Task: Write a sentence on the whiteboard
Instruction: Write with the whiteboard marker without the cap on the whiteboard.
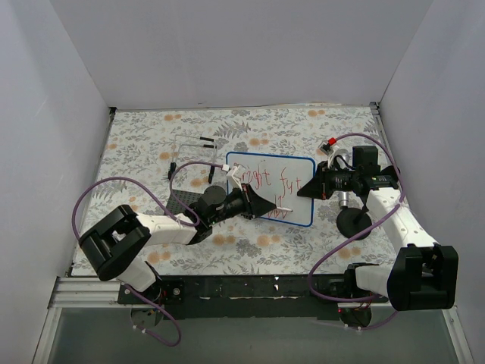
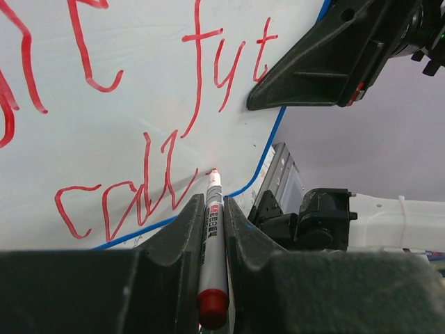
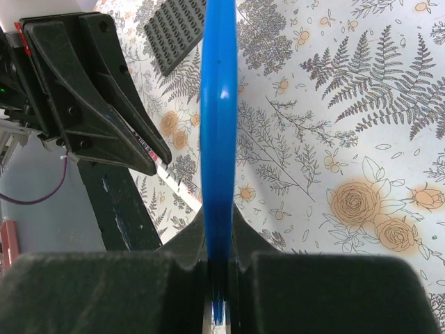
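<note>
The whiteboard point(image 1: 265, 176), white with a thin blue rim, stands tilted over the flowered table. My right gripper point(image 1: 308, 189) is shut on its right edge; in the right wrist view the blue rim point(image 3: 218, 118) runs edge-on between the jaws of that gripper point(image 3: 218, 219). My left gripper point(image 1: 271, 205) is shut on a red marker point(image 2: 213, 243), and the marker's tip point(image 2: 213, 172) touches the board near its lower rim. The sentence point(image 2: 208, 62) is red handwriting in two lines; the lower line point(image 2: 132, 198) ends just left of the tip.
A dark grey studded plate point(image 3: 174, 35) lies on the table by the left arm, partly under it point(image 1: 182, 203). A red cable plug sits on the right gripper's wrist camera, and small black pieces point(image 1: 206, 139) lie farther back. A black round object point(image 1: 354, 221) sits beside the right arm. White walls close three sides.
</note>
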